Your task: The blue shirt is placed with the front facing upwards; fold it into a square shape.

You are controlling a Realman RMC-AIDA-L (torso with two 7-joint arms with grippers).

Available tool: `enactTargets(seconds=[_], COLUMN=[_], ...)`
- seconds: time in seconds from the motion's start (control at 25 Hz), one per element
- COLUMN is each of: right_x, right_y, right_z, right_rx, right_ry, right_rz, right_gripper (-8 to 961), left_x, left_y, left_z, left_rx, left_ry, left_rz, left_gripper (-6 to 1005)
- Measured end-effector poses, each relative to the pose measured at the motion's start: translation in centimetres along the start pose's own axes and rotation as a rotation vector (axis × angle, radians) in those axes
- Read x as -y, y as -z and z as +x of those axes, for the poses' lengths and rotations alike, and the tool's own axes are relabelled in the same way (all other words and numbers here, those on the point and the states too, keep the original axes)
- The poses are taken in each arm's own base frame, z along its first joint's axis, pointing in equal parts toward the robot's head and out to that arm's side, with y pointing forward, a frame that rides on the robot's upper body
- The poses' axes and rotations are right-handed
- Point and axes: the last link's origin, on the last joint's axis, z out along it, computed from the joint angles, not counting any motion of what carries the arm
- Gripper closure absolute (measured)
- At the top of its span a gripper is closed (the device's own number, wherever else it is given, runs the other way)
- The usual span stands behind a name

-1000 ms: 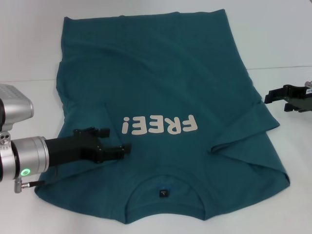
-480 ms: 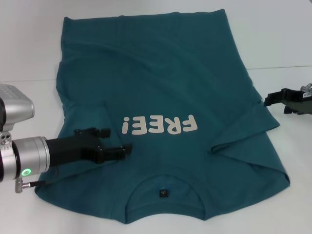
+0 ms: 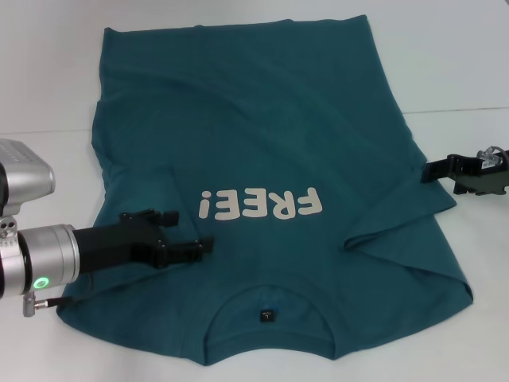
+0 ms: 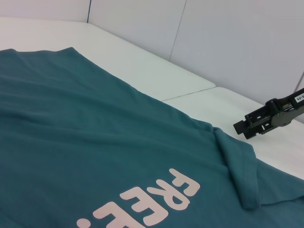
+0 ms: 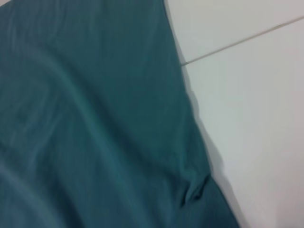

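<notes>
The blue shirt (image 3: 262, 135) lies flat, front up, on the white table, collar and dark neck label (image 3: 266, 316) nearest me. Its off-white "FREE!" lettering (image 3: 261, 205) runs across the chest. My left gripper (image 3: 193, 228) hovers low over the shirt's left shoulder area beside the lettering, open and holding nothing. At the tip of the shirt's right sleeve (image 3: 406, 215) is my right gripper (image 3: 442, 177), also open and empty. It shows as well in the left wrist view, where the right gripper (image 4: 247, 124) hangs just past the sleeve edge. The right wrist view shows the shirt's side edge (image 5: 185, 95) on the table.
The white table (image 3: 48, 79) has bare surface to the left and right of the shirt. A seam (image 3: 457, 111) runs across the tabletop. A pale wall (image 4: 228, 38) rises behind the table's far edge.
My right gripper has moved left and slightly down, closing in on the right sleeve tip. The left gripper and the shirt have not moved.
</notes>
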Motion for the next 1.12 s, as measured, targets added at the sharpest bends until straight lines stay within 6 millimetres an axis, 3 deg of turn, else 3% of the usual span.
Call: enactTargets(seconds=[0.44,0.68,0.88,1.0,1.12], right_x=[-0.3,-0.9,-1.5,-1.7,-1.1], right_y=[-0.8,-0.9,-0.9,-0.8,-0.5], right_z=[1.0,1.1,0.9,0.7,0.5], right_rx=[-0.042,-0.042,-0.037,-0.035,-0.023], right_ry=[0.047,0.088,0.106,0.114,0.095], right_rz=[0.028,0.013,0.002,-0.003,0.004], right_gripper=[260,484,719,913,905], left_x=[0.0,0.0,0.1,0.1,0.1], left_y=[0.0,0.0,0.0,0.1,0.1], left_z=[0.0,0.0,0.0,0.0,0.0], left_rx=[0.001,0.000,-0.001,-0.002,-0.002], left_ry=[0.000,0.000,0.002,0.002,0.002], left_rz=[0.000,0.001,0.003,0.005,0.005], left_gripper=[95,94,94,94,95])
